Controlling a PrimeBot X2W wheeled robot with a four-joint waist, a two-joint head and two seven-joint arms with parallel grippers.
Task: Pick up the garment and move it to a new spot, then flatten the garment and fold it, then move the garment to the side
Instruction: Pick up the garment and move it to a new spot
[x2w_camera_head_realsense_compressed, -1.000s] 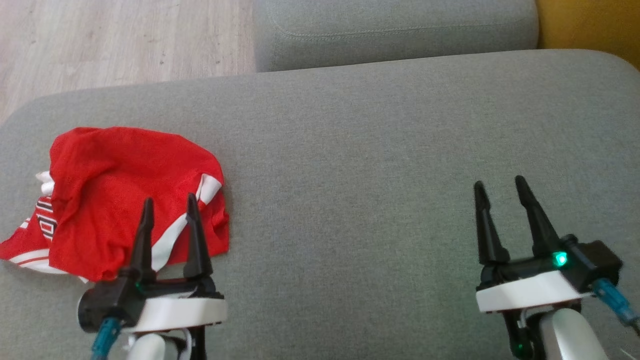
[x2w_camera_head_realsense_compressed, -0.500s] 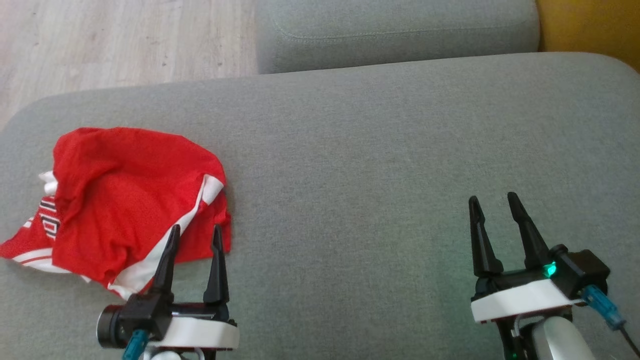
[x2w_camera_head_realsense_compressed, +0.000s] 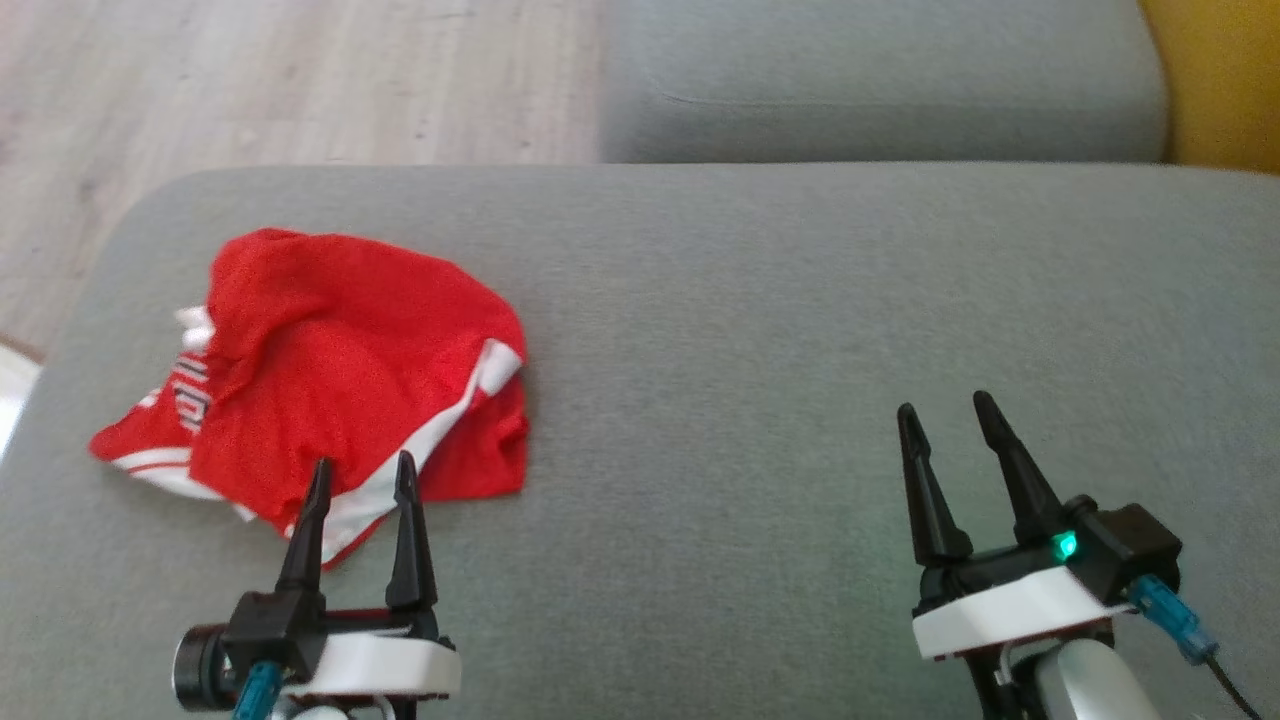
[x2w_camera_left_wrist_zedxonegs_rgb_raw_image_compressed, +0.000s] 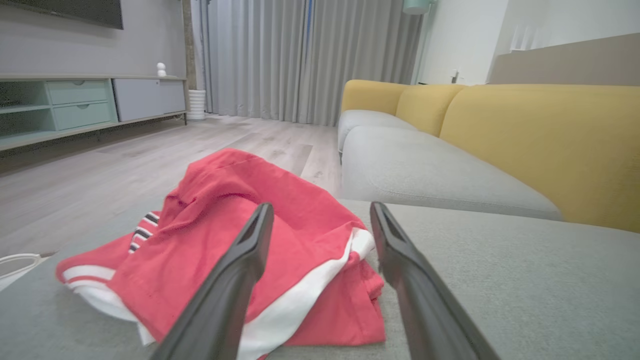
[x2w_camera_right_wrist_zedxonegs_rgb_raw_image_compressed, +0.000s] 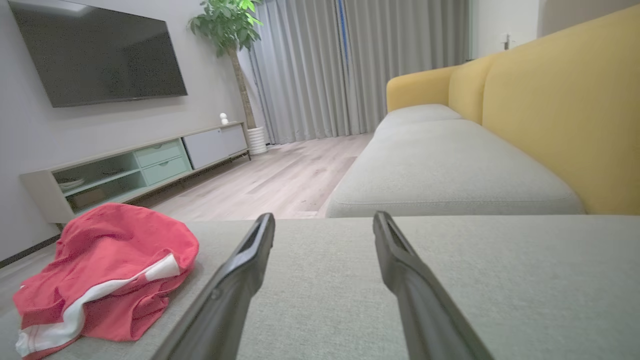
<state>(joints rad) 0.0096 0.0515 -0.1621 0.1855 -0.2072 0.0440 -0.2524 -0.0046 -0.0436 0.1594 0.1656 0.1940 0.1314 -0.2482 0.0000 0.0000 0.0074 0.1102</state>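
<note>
A crumpled red mesh garment with white stripes (x2w_camera_head_realsense_compressed: 340, 390) lay bunched on the left part of a wide grey fabric sofa seat (x2w_camera_head_realsense_compressed: 750, 330), near its far left corner. The left gripper (x2w_camera_head_realsense_compressed: 362, 462) hovered at the garment's near edge with its fingers spread and holding nothing, probably lined up for a pick. The right gripper (x2w_camera_head_realsense_compressed: 944, 404), also spread and empty, waited well apart over bare cushion, likely keeping clear.
</note>
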